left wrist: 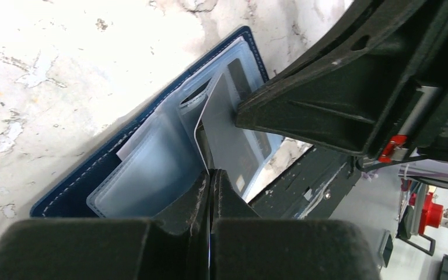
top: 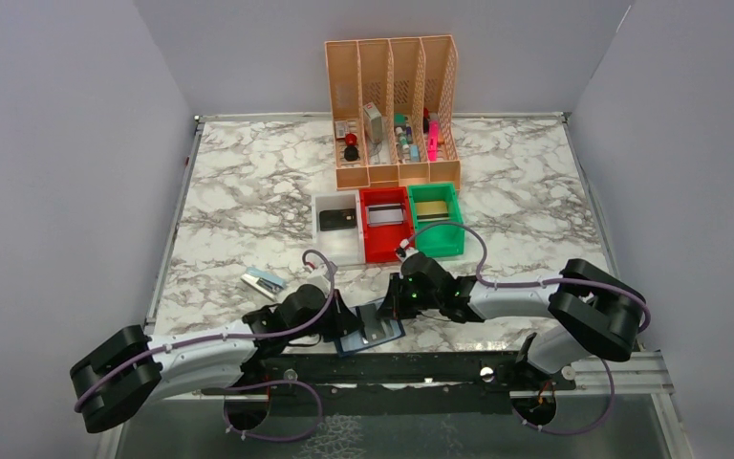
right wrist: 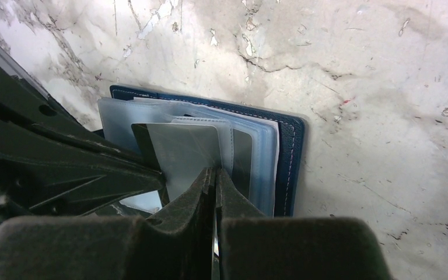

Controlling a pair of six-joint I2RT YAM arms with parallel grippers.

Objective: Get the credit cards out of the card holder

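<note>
While your left gripper (left wrist: 211, 186) pinches the silver card (left wrist: 233, 140), right gripper (right wrist: 216, 181) clamps the card holder (right wrist: 291, 146); card juts leftward.

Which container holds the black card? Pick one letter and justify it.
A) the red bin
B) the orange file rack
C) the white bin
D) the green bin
C: the black card lies flat in the white bin, while the red bin beside it holds a silver-grey card and the green bin a gold card.
</note>
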